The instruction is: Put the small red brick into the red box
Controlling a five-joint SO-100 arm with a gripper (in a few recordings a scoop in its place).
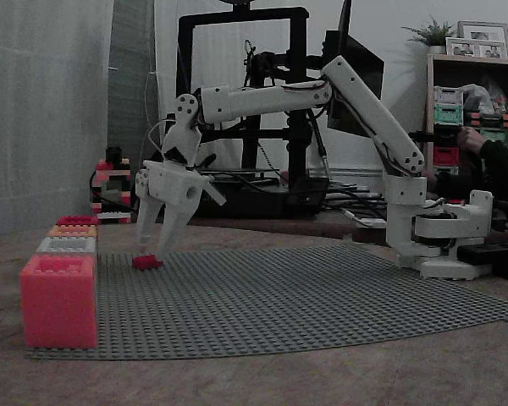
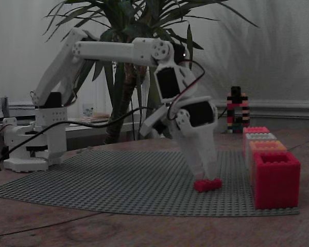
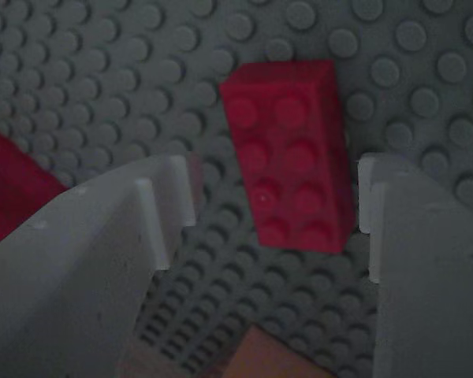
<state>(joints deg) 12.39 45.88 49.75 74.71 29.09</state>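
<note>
Surface: grey studded baseplate (image 1: 305,296) lying on a brownish tabletop (image 1: 262,381), dim light, pale curtain behind.
Background: leafy plant (image 2: 129,31) behind the arm in a fixed view; black frame (image 1: 241,93) and a shelf (image 1: 470,101) in the other.
Arm: white arm (image 1: 356,93) reaching out from its base and bending down to the baseplate.
Tool: tool (image 1: 152,245) pointing down with its tips at the baseplate, jaws apart, gripping nothing; also in the other fixed view (image 2: 206,172) and from the wrist (image 3: 276,205).
Small red brick: small red brick (image 3: 292,153) lying flat on the baseplate between the two fingers in the wrist view, close against the right finger (image 3: 426,260), with a gap to the left finger (image 3: 87,252); its far end sticks out past the fingertips. In both fixed views it sits right under the tips (image 1: 146,262) (image 2: 207,184).
Red box: deep red box (image 2: 276,179) at the near end of a row of boxes, beside the tool, near but apart from it; open top with a rim. In the other fixed view it looks paler (image 1: 59,300).
Other boxes: orange box (image 2: 267,146), grey box (image 2: 260,137) and another red box (image 2: 256,130) lined up behind it, further from the tool.
Tower: multicoloured brick tower (image 2: 237,109) standing beyond the row, well apart from the tool.
</note>
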